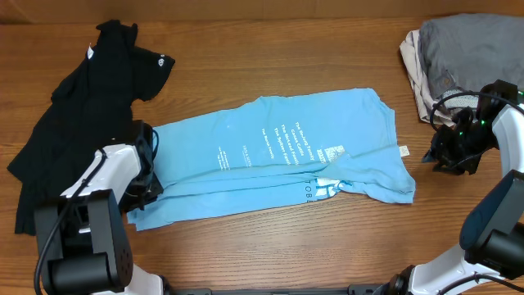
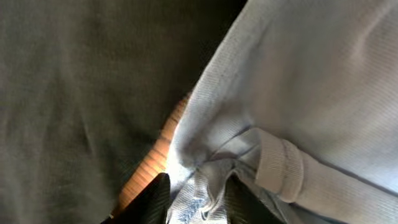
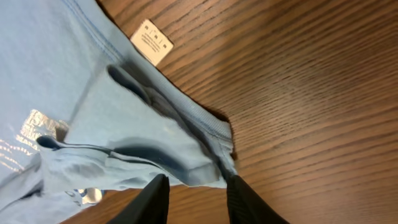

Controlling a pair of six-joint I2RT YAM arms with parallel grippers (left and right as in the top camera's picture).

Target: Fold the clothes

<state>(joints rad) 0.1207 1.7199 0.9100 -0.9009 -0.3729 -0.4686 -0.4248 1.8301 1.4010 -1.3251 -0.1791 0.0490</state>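
We see a wooden table (image 1: 270, 65) with a brown grain. A light blue T-shirt (image 1: 278, 164) lies spread across its middle, its length running from 9 o'clock to 3 o'clock, with a white tag (image 1: 403, 151) at its 3 o'clock edge. A black T-shirt (image 1: 82, 115) lies crumpled just beside it at 9 to 10 o'clock. At 2 o'clock rests a heap (image 1: 463, 49), perhaps grey and beige garments.

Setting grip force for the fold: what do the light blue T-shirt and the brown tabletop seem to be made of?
Light blue T-shirt: soft matte knit, probably cotton jersey; fine ribbing and stitched hems show. Brown tabletop: wood or wood-look laminate, slight sheen; streaky grain shows.
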